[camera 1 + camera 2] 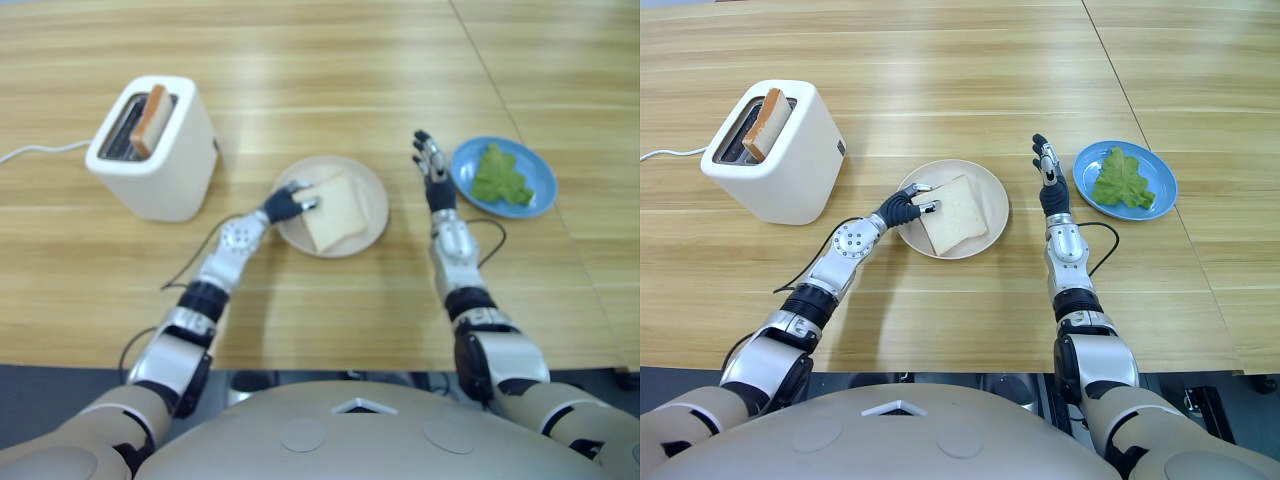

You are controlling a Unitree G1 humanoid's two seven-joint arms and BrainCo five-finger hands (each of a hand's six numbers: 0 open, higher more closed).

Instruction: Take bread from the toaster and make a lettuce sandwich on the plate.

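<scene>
A white toaster (160,160) stands at the left with one bread slice (152,118) upright in its slot. A second bread slice (340,212) is held tilted over the beige plate (378,198) in the middle. My left hand (285,204) is moving over the plate's left rim, fingers curled onto the slice's left edge. To the right of the plate, my right hand (1047,168) is raised over the table, fingers straight and holding nothing. Just right of that hand, a green lettuce leaf (1121,178) lies on a blue plate (1161,198).
The toaster's white cord (30,152) trails off to the left edge. A seam in the wooden table (1110,60) runs behind the blue plate. Bare tabletop lies in front of both plates.
</scene>
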